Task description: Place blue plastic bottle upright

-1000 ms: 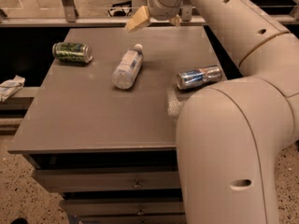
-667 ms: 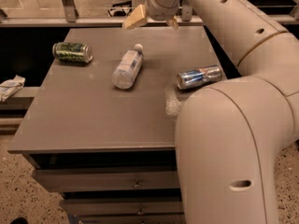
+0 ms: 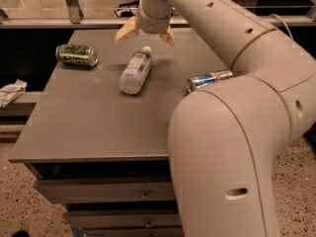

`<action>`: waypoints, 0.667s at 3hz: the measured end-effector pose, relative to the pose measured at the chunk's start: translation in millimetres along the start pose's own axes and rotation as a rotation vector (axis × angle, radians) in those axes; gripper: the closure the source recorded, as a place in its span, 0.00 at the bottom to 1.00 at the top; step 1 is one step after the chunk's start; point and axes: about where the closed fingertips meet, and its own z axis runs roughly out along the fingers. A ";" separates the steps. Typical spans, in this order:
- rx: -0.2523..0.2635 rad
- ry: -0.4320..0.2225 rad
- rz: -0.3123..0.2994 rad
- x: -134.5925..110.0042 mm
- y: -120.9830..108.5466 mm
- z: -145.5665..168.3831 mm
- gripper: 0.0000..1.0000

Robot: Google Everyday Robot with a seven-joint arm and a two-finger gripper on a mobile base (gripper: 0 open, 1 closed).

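Observation:
The blue plastic bottle (image 3: pixel 135 70) lies on its side on the grey table (image 3: pixel 89 127), white cap pointing to the far side, label facing up. My gripper (image 3: pixel 146 35) hangs over the far part of the table, just above and beyond the bottle's cap end. Its two pale fingers (image 3: pixel 126 31) are spread wide apart and hold nothing. It does not touch the bottle.
A green can (image 3: pixel 76 55) lies on its side at the far left of the table. A blue-and-silver can (image 3: pixel 209 79) lies on its side at the right, partly behind my arm (image 3: pixel 232 147). A crumpled white thing (image 3: pixel 11 93) sits on a ledge to the left.
My gripper has moved a little left and nearer, closer to the bottle's cap end. The bottle and cans have not moved.

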 end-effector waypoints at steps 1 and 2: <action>0.026 0.078 0.007 17.0 9.1 10.0 0.00; 0.048 0.148 -0.002 31.4 13.8 14.5 0.00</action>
